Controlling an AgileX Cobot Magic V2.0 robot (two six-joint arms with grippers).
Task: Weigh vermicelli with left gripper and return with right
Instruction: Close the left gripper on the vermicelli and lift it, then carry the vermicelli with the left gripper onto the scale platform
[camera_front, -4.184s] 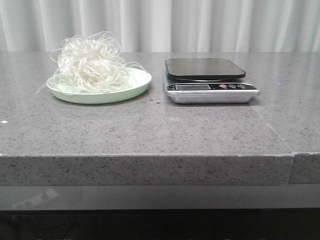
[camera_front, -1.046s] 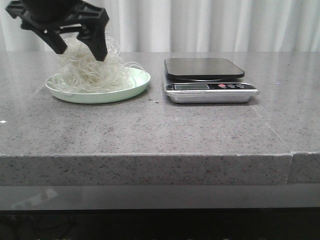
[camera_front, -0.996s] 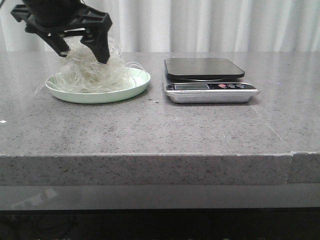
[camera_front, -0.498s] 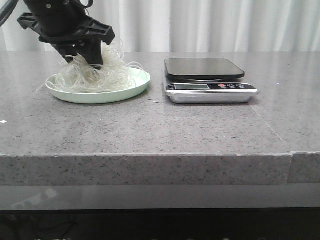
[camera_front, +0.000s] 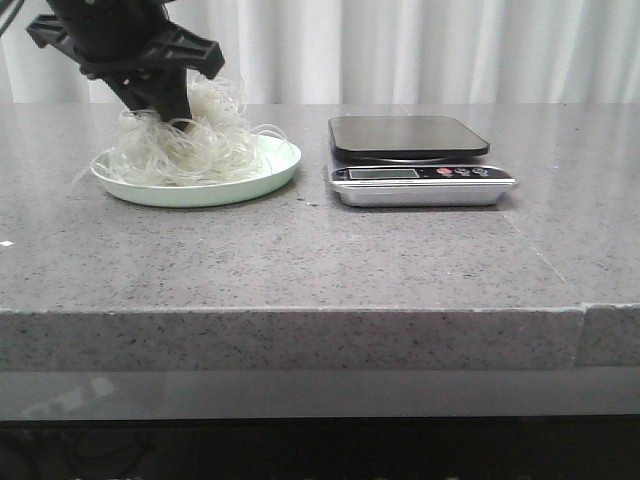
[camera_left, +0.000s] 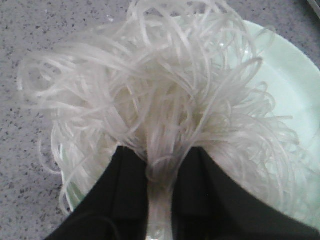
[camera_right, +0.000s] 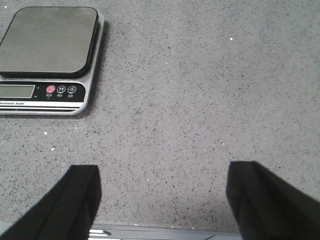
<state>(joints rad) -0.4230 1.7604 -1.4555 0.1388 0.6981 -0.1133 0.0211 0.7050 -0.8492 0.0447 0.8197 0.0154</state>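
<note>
From the front we see the black angular left pincer (camera_front: 165, 100) sunk into the fluffy white translucent vermicelli tangle (camera_front: 195, 145) on the pale green round plate (camera_front: 270, 175), left of the silver digital scale (camera_front: 420, 160) on the grey speckled stone table (camera_front: 320, 260).

In the left wrist view, we find it clenched on a bundle of vermicelli (camera_left: 160, 115).

In the right wrist view, we see the right pincer (camera_right: 162, 197) spread wide above bare table (camera_right: 200, 100).

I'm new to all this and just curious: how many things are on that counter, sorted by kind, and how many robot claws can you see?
Vermicelli: 1 tangle, pinched by the left gripper
Plate: 1, pale green
Scale: 1, nothing on its platform
Grippers: 2, the left gripper and the right gripper, which is open over bare counter
Total: 3 things on the counter, plus 2 grippers
</note>
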